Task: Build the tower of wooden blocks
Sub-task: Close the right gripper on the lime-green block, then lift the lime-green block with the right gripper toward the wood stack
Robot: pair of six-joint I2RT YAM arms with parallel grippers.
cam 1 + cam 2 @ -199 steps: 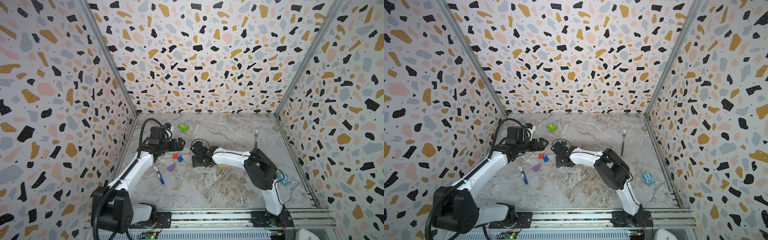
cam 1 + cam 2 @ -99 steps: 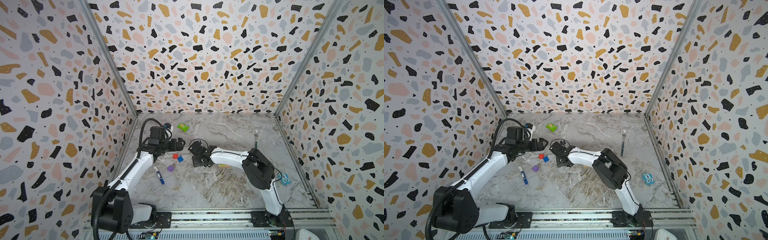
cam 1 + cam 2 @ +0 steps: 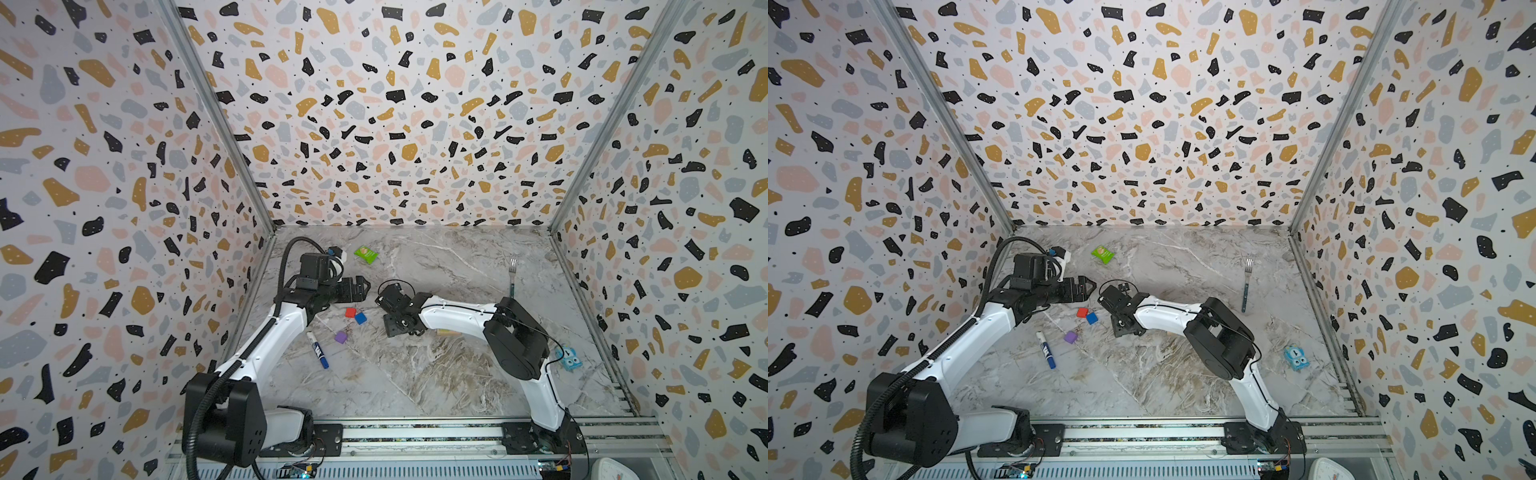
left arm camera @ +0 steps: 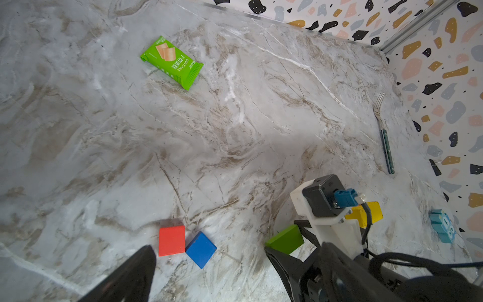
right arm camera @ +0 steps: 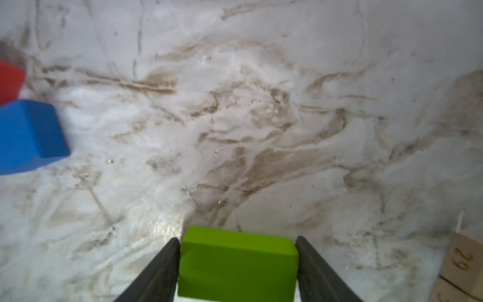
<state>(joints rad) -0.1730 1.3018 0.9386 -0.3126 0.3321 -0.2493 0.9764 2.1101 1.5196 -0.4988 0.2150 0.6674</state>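
My right gripper is partly open around a lime block, its dark fingers on both sides, low over the marble floor. The left wrist view shows that lime block tilted at the right gripper's tips, with a yellow block behind it. A red cube and a blue cube touch each other between the arms, and a purple cube lies nearer the front. My left gripper hangs open above the red and blue cubes, holding nothing. Tan blocks lie beside the right gripper. No tower shows.
A blue-capped marker lies by the left arm. A green packet sits at the back left, a fork at the back right, and a small blue toy near the right wall. Patterned walls enclose three sides.
The right gripper has shifted a little to the left, toward the red and blue cubes. The left arm has stayed where it was.
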